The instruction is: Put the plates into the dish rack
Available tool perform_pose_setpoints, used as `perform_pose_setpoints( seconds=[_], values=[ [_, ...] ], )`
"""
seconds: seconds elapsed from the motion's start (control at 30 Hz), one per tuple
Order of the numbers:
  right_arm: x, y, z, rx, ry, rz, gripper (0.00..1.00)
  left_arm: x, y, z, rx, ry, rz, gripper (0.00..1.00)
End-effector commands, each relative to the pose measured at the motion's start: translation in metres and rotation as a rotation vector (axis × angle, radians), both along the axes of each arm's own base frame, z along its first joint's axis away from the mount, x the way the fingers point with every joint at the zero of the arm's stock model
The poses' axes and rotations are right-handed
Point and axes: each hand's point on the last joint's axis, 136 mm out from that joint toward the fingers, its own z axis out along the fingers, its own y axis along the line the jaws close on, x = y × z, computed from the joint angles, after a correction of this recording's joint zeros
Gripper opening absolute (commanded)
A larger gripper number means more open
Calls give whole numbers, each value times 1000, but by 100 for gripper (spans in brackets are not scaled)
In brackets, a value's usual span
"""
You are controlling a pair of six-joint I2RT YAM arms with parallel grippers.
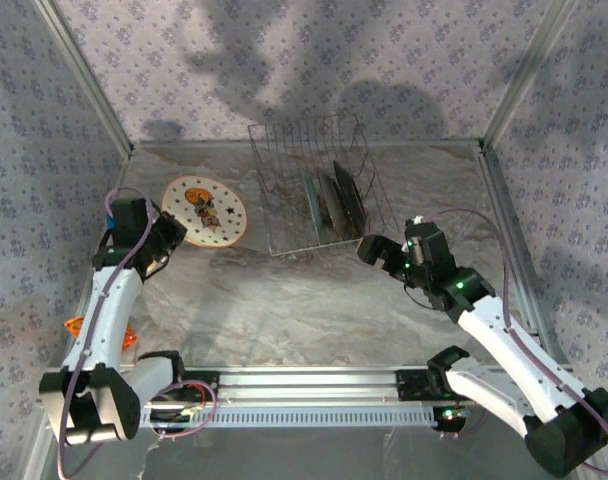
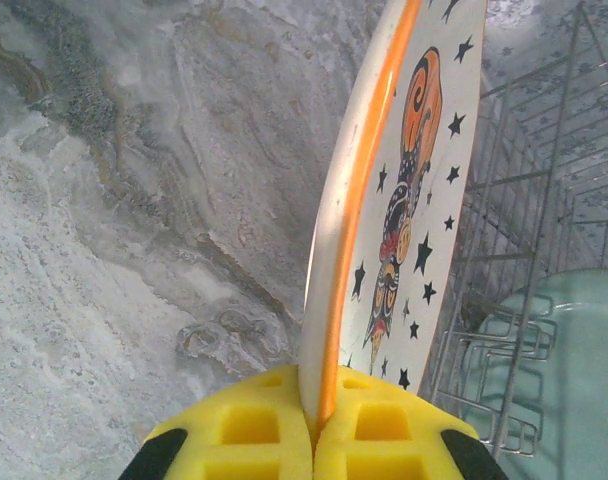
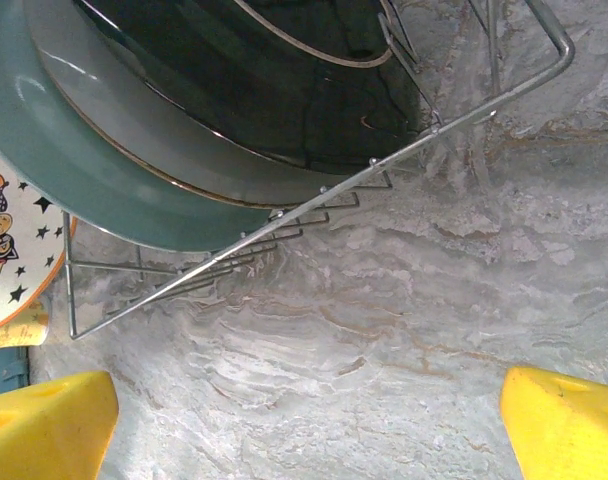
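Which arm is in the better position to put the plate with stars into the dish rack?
Left. The left gripper is shut on the rim of the plate with stars, beside the dish rack. The right gripper is open and empty near the rack's front right corner.

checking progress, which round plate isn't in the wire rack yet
The cream black-starred round plate, clamped by the left gripper; the other three stand in the wire rack.

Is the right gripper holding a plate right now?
No, the right gripper is open, its yellow pads wide apart above the table with nothing between them.
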Motion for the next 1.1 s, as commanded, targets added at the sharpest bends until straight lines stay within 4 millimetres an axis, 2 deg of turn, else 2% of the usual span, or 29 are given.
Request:
perform_pose_setpoints(
  seconds=[0.0,0.3,0.7,0.83,1.07],
  values=[
    [6,3,19,13,-47,15,100,12,-7,75,-6,-235,-43,0],
    [11,18,33,34,-70,96,100,2,-21,120,-63,-356,-94,0],
    [28,60,80,149,-143,316,100,-5,-50,174,-193,-500,-233,0],
    [35,71,95,173,-159,380,100,-3,-60,184,-230,-529,-297,0],
    [47,89,109,178,-180,518,100,-6,-80,192,-245,-552,-401,0]
  ],
)
